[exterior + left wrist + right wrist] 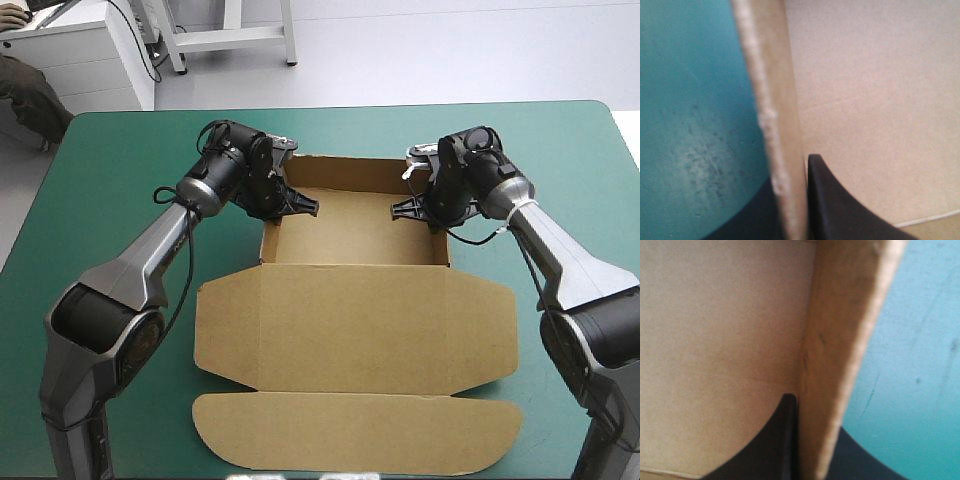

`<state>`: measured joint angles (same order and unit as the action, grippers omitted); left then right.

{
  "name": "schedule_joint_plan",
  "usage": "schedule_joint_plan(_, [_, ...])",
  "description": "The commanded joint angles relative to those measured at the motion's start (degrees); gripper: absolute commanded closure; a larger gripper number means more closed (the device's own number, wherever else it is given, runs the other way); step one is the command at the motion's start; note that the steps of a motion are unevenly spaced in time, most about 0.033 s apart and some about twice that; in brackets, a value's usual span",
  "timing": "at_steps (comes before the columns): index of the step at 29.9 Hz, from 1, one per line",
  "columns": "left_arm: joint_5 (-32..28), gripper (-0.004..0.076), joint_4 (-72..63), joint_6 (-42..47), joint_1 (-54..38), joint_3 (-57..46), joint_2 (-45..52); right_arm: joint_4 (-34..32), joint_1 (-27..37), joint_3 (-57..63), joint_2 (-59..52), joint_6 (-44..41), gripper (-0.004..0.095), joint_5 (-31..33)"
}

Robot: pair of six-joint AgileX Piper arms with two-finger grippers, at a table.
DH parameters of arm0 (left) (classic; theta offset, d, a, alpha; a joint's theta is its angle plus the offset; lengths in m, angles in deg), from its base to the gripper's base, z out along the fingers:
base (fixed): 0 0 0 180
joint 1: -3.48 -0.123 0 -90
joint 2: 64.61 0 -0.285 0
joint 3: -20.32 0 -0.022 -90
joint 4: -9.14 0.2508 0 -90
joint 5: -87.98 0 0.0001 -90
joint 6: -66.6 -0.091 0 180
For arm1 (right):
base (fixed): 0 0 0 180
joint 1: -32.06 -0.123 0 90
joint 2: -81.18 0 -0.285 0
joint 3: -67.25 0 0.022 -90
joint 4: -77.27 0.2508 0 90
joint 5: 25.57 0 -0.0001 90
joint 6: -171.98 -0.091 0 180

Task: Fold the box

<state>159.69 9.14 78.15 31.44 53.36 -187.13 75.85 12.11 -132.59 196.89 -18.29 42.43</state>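
The brown box (pixel 355 235) stands as an open tray at the middle of the table. Its lid (pixel 355 330) lies flat toward the near edge and ends in a rounded front flap (pixel 355 432). My left gripper (pixel 292 205) straddles the tray's left wall, one black finger inside and one outside. In the left wrist view that wall (pixel 782 125) runs up between the fingers of the left gripper (pixel 790 172), which is shut on it. My right gripper (pixel 412 208) grips the right wall the same way. That wall (pixel 840 340) is pinched in the right gripper (pixel 815 415).
Bare teal-green cover (pixel 120 180) lies to the left and right of the box and in a strip beyond the tray's back wall (pixel 355 170). The front flap nearly reaches the table's near edge.
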Motion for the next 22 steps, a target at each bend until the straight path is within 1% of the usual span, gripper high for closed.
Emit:
schedule_joint_plan(1, [2.3, 0.0715, -2.8, -2.5, 0.8, 2.2, 2.6, 3.5, 0.4, -1.5, -2.0, 5.2, 0.0928, 2.6])
schedule_joint_plan(3, [2.3, 0.0711, -2.8, -2.5, 0.8, 2.2, 2.0, 2.8, 0.4, -1.5, -2.0, 5.4, 0.0928, 2.6])
schedule_joint_plan(5, [2.3, 0.0689, -3.5, -2.5, 0.8, 2.2, 1.6, 3.0, 0.4, -1.5, -2.0, 5.6, 0.0928, 2.5])
schedule_joint_plan(8, [2.3, 0.0593, -4.0, -2.3, 0.8, 2.2, 1.4, 3.0, 0.4, -1.5, -2.0, 5.6, 0.0907, 2.9])
schedule_joint_plan(9, [2.3, 0.0538, -4.0, -2.2, 0.6, 2.2, 1.4, 3.0, 0.4, -1.5, -2.0, 5.6, 0.0875, 3.0])
schedule_joint_plan(10, [2.3, 0.0475, -4.2, -1.7, 0.3, 2.2, 1.4, 3.0, 0.4, -1.5, -2.0, 5.6, 0.0821, 3.4])
schedule_joint_plan(12, [2.3, 0.0335, -4.3, -0.5, 0.1, 2.2, 1.4, 3.0, 0.4, -1.5, -2.0, 5.6, 0.0675, 3.8])
schedule_joint_plan(13, [2.3, 0.0279, -4.3, -0.4, -0.2, 2.2, 1.5, 3.0, 0.4, -1.5, -2.0, 6.0, 0.0540, 3.8])
schedule_joint_plan(14, [2.3, 0.0216, -4.3, 0.0, -0.3, 2.2, 1.5, 3.0, 0.4, -1.6, -2.0, 6.2, 0.0439, 3.8])
schedule_joint_plan(16, [2.3, 0.0127, -4.3, 1.4, -0.5, 2.2, 1.5, 3.0, 0.4, -1.6, -2.0, 6.3, 0.0194, 3.8])
schedule_joint_plan(18, [2.3, 0.0075, -3.8, 1.4, -0.5, 2.2, 1.5, 2.8, 0.4, -1.6, -2.0, 6.3, 0.0050, 3.8])
schedule_joint_plan(19, [2.3, 0.0071, -3.8, 1.4, -0.5, 2.2, 1.5, 2.7, 0.6, -1.6, -2.0, 6.3, 0.0009, 3.8])
schedule_joint_plan(20, [2.3, 0.0071, -3.8, 1.4, -0.5, 2.2, 1.5, 2.8, 0.8, -1.6, -2.0, 6.3, -0.0004, 3.8])
schedule_joint_plan(22, [2.3, 0.0071, -3.7, 1.4, -0.5, 2.2, 1.5, 3.0, 1.1, -1.7, -2.0, 6.3, 0.0004, 3.8])
